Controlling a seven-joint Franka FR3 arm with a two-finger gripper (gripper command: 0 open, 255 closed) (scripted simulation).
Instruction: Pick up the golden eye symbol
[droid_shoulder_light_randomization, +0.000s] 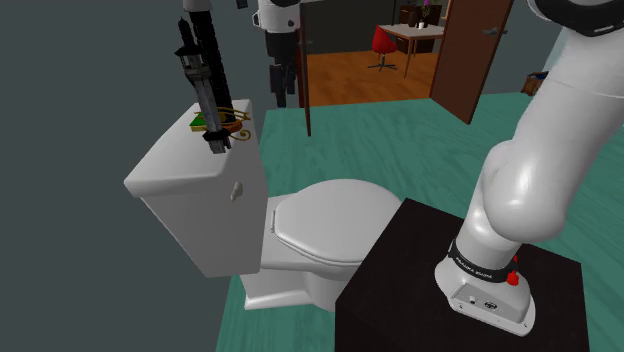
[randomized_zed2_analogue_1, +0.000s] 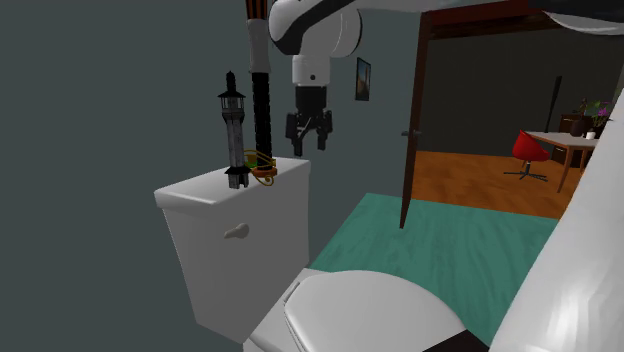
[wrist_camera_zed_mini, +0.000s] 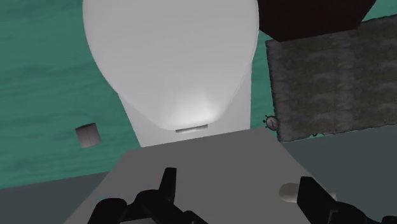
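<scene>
End effector open above the tank; eye not yet held.
I see the fingers standing apart with nothing between them, the grey tank front under them. The golden eye lies on the tank lid, touching the foot of a black tower, below and beside the end effector.

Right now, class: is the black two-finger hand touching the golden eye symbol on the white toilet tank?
Apart. The second exterior view shows the black hand hanging clear of the golden eye symbol.
</scene>
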